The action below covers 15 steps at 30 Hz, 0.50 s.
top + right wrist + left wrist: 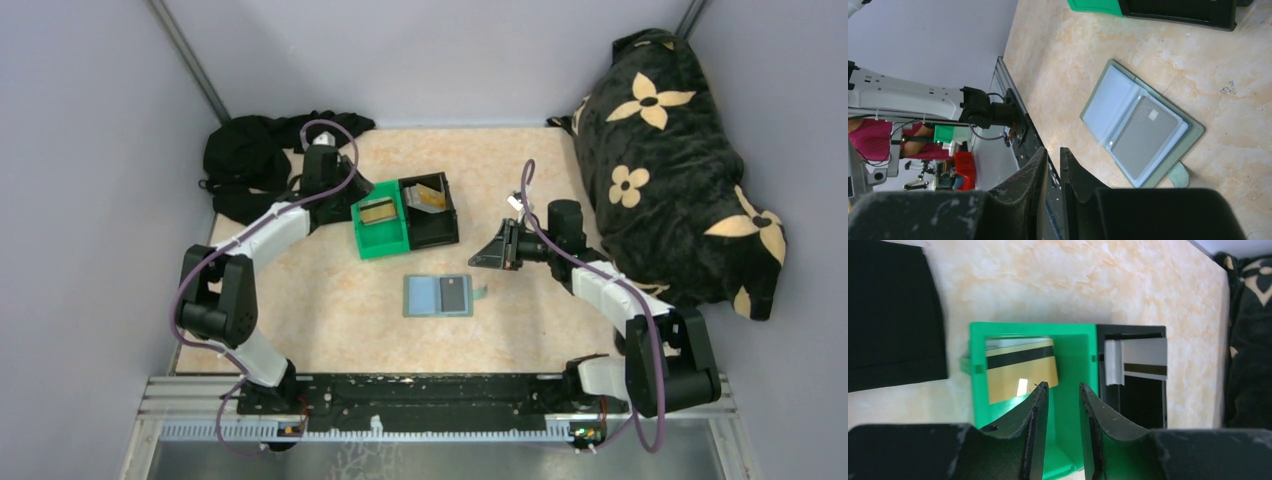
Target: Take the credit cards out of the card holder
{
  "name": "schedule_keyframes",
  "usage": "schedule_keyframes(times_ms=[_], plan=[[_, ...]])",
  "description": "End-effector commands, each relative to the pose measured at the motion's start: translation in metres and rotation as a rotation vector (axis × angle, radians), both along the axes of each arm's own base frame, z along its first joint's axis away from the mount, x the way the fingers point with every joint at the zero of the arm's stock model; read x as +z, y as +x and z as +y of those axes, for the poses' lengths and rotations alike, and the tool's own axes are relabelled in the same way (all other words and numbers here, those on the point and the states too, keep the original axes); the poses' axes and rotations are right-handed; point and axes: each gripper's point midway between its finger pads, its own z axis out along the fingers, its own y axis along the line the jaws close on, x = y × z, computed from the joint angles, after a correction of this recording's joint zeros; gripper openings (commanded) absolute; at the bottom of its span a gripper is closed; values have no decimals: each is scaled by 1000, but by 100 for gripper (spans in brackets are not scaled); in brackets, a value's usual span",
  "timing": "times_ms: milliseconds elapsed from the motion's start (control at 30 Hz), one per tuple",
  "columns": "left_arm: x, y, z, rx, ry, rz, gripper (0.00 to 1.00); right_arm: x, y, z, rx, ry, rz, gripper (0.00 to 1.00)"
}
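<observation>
The grey-blue card holder (424,297) lies open and flat mid-table, with a dark grey credit card (455,294) in its right panel. In the right wrist view the card holder (1108,105) and that card (1145,135) lie ahead of my right gripper (1053,149), which hovers above and to the right of them (480,258), empty, its jaws a narrow slit apart. My left gripper (1063,385) is open and empty over the green bin (1073,355), beside a gold credit card with a dark stripe (1020,372). A pale striped card (1145,357) stands in the black bin (1158,410).
The green bin (381,225) and black bin (432,210) sit side by side behind the card holder. A black cloth (250,160) lies at the back left. A large black flower-patterned cushion (670,150) fills the right side. Grey walls enclose the table.
</observation>
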Motion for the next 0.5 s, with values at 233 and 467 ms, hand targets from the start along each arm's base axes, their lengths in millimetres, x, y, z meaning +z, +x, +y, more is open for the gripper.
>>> schedule_keyframes(times_ms=[233, 467], plan=[[38, -41, -122, -388, 32, -217, 37, -28, 17, -18, -118, -175, -5, 21], [5, -124, -157, -604, -68, -188, 33, -56, 21, -45, -253, -432, -35, 46]])
